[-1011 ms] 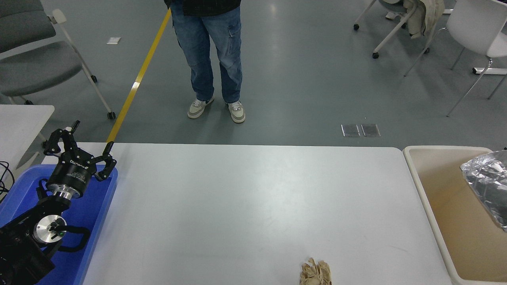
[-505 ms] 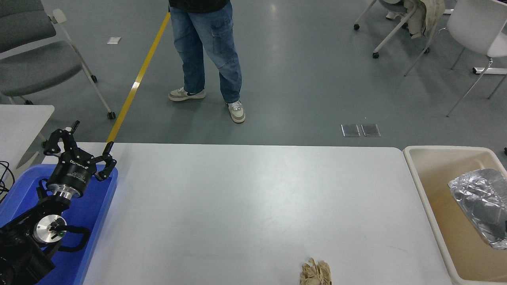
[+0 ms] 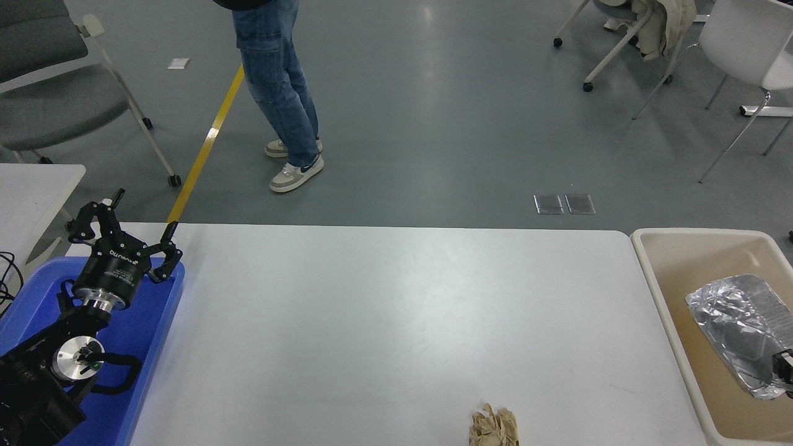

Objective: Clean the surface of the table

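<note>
Foil bag (image 3: 737, 325) has dropped lower into the beige bin (image 3: 669, 310) vs the earlier frames, now held by the right gripper; person (image 3: 279, 93) beyond the table's far edge has shifted slightly toward the left. Only a small black bit of the right gripper (image 3: 784, 368) shows, at the foil bag's near-right corner, against the frame edge. Its fingers are clamped on the foil.

Step in hand, by my read: moving the foil bag inside the bin with the right gripper, prob. still under way. Table surface (image 3: 372, 322) lies left of the bin, touching or just beside its rim, and is nearly cleared. One item left: crumpled brown paper (image 3: 494, 426) at the table's near edge, well left of the bin.

Next move likely calls for the right arm to clear the bin wall, swing left over the table to the paper wad, fingers spread, then pinch it. Wad is light & springy, could skid.

Left gripper (image 3: 124, 232) parked over the blue tray (image 3: 155, 322) at the table's left end, fingers spread, holding nothing.
</note>
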`<state>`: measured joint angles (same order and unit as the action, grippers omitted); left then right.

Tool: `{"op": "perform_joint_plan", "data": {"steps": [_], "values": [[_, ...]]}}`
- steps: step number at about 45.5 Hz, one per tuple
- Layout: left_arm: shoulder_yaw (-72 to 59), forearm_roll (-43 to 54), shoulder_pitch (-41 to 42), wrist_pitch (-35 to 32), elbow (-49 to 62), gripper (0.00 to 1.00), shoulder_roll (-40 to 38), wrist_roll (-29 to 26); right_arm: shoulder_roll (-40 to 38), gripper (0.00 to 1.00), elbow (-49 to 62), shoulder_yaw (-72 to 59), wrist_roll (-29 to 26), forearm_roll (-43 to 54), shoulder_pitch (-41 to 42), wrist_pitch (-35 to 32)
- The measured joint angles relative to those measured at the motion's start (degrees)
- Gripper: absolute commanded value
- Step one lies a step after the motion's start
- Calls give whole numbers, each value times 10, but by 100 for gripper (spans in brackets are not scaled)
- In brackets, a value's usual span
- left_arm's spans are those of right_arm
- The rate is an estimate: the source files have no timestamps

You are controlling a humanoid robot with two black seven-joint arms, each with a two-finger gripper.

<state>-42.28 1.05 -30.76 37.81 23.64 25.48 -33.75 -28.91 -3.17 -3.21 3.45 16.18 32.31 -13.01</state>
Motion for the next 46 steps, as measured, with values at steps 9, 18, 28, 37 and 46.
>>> {"op": "perform_joint_plan", "data": {"steps": [9,18,28,37,46], "values": [[0,0,0,0,0,100,0,0,2,36,0,1,0,-1,0,10],[0,0,0,0,0,100,0,0,2,68,0,3,0,-6,0,29],[0,0,0,0,0,100,0,0,2,97,0,7,0,-9,4,41],[0,0,0,0,0,100,0,0,-1,98,-5,12,0,-10,24,41],[0,0,0,0,0,100,0,0,-20,98,-6,69,0,-11,77,40]]}}
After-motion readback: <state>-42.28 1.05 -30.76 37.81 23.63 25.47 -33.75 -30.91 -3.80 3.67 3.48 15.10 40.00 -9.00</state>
